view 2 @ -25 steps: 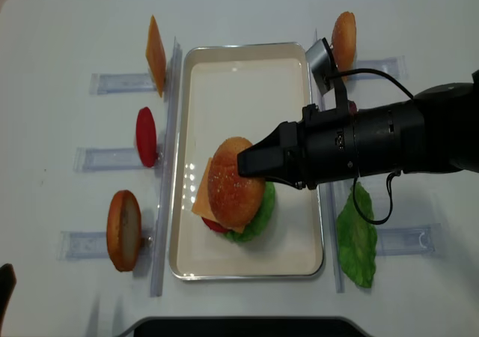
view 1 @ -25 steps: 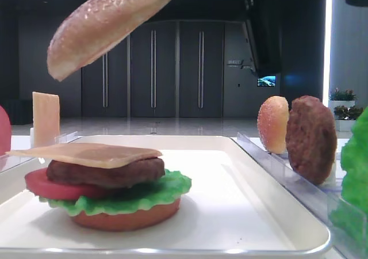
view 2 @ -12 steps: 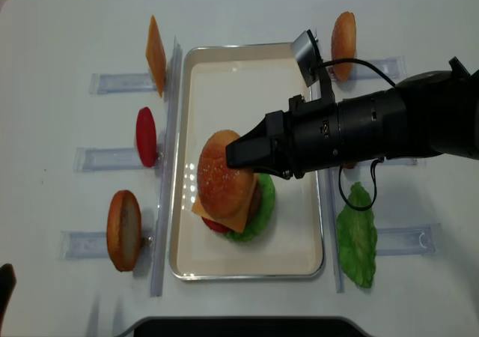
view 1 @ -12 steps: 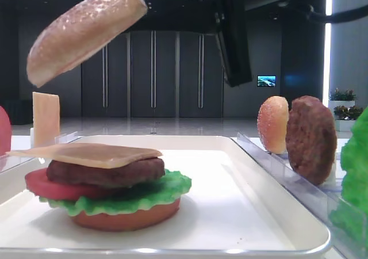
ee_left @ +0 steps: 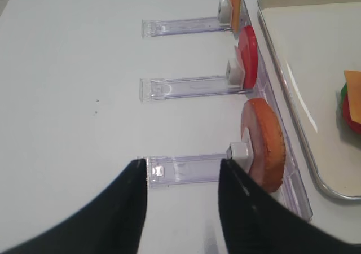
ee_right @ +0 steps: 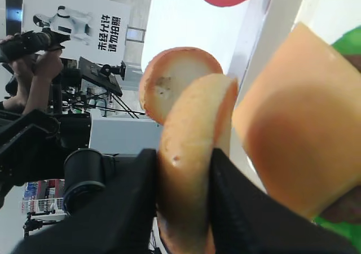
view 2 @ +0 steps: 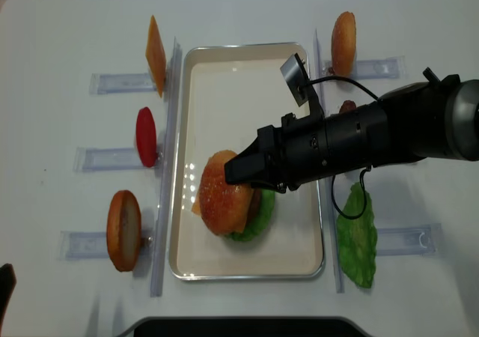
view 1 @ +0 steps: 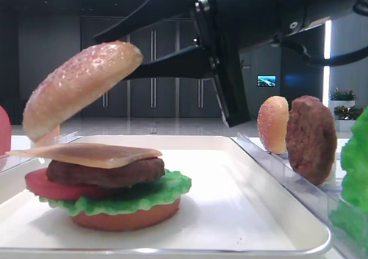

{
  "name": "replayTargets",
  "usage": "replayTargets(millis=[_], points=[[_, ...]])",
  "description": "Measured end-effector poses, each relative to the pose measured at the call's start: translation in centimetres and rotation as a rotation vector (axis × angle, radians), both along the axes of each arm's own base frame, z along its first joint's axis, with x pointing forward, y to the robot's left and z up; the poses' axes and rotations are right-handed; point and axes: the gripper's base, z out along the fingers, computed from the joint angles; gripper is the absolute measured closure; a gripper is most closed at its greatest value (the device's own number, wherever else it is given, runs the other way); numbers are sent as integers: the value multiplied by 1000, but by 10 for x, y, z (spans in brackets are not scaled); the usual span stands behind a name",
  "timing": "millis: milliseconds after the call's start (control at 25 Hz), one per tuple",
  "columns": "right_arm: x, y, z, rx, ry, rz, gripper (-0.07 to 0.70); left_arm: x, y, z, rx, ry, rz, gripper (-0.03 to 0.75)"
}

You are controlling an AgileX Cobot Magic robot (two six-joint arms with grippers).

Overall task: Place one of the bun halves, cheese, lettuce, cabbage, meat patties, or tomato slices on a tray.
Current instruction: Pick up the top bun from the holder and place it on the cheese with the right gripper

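Observation:
My right gripper point(view 2: 233, 174) is shut on the rim of a domed, speckled bun half point(view 2: 219, 195), held tilted just above the stack on the white tray point(view 2: 247, 46). The stack is a bun base, lettuce point(view 1: 155, 193), tomato slice point(view 1: 49, 184), meat patty point(view 1: 109, 172) and cheese point(view 1: 86, 152) on top. The bun's low end point(view 1: 80, 89) nearly touches the cheese's left edge. In the right wrist view the black fingers point(ee_right: 217, 169) squeeze the bun point(ee_right: 194, 124). My left gripper point(ee_left: 183, 163) hangs open over a clear rack, left of the tray.
Clear racks flank the tray. The left ones hold a cheese slice point(view 2: 155, 55), a tomato slice point(view 2: 146, 136) and a bun base point(view 2: 123, 230). On the right stand another bun top point(view 2: 343, 43), a patty point(view 1: 310, 138) and a lettuce leaf point(view 2: 358, 236).
The right gripper has carried the bun half down and slightly left, from high above the stack to just over the cheese. The left gripper has not moved.

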Motion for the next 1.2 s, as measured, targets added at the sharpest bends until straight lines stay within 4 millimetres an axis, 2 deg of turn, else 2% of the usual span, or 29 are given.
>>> replayTargets(millis=[320, 680, 1000, 1200], points=[[1, 0, -5, -7, 14, 2, 430, 0, 0, 0, 0, 0, 0, 388], [5, 4, 2, 21, 7, 9, 432, 0, 0, 0, 0, 0, 0, 388], [7, 5, -11, 2, 36, 9, 432, 0, 0, 0, 0, 0, 0, 388], [11, 8, -6, 14, 16, 11, 432, 0, 0, 0, 0, 0, 0, 388]])
